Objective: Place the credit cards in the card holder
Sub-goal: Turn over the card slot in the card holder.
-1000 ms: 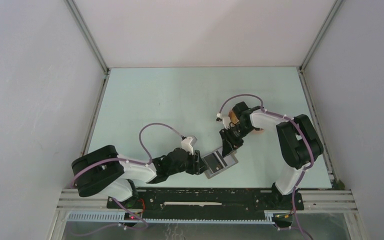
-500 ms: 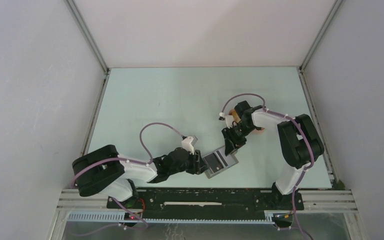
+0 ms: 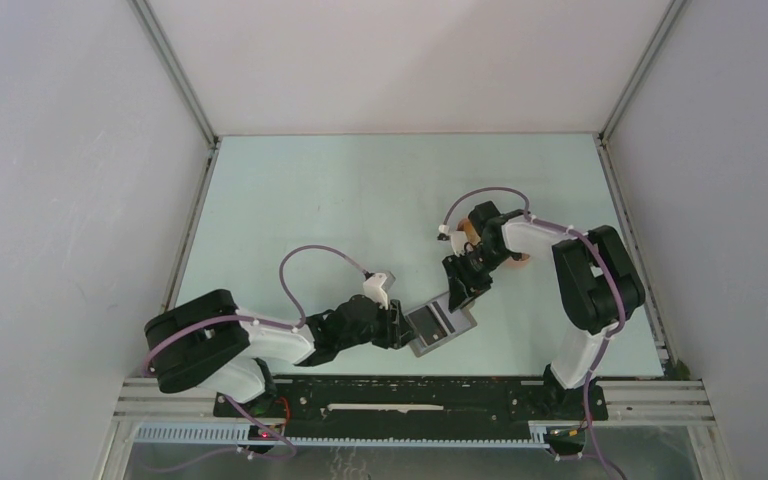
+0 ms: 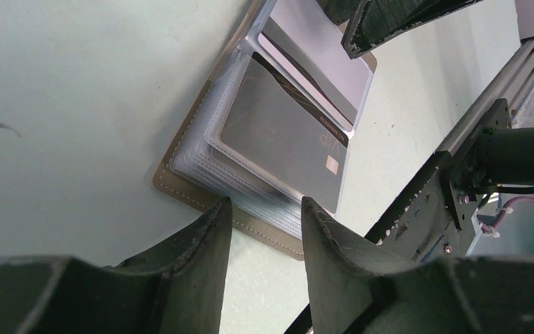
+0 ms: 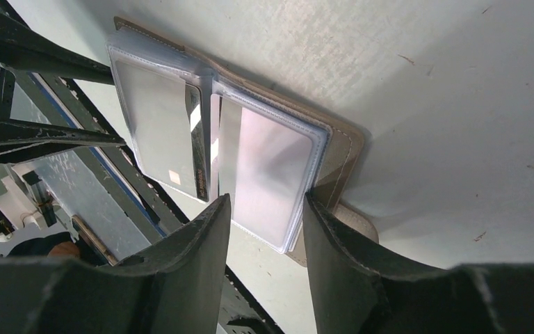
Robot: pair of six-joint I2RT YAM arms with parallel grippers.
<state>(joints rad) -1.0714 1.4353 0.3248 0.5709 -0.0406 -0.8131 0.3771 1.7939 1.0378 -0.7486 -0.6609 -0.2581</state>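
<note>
The card holder (image 3: 442, 325) is lying open on the pale green tabletop (image 3: 340, 200), close to the front edge and between the two arms. Its clear plastic sleeves are facing up over a tan stitched cover. A dark grey card (image 4: 278, 139) with a chip and "VIP" lettering is sitting inside one sleeve. A pale card (image 4: 313, 38) with a grey stripe is sitting in the sleeve on the other side of the fold.

The left claw (image 3: 403, 328) is reaching in low from the left. Its fingers are standing slightly apart, with the holder's near edge lying in the gap between their tips. The right claw (image 3: 457, 297) is coming down at the opposite end. Its fingers are also standing slightly apart, with the corner of a sleeve page lying in the gap between them.
</note>
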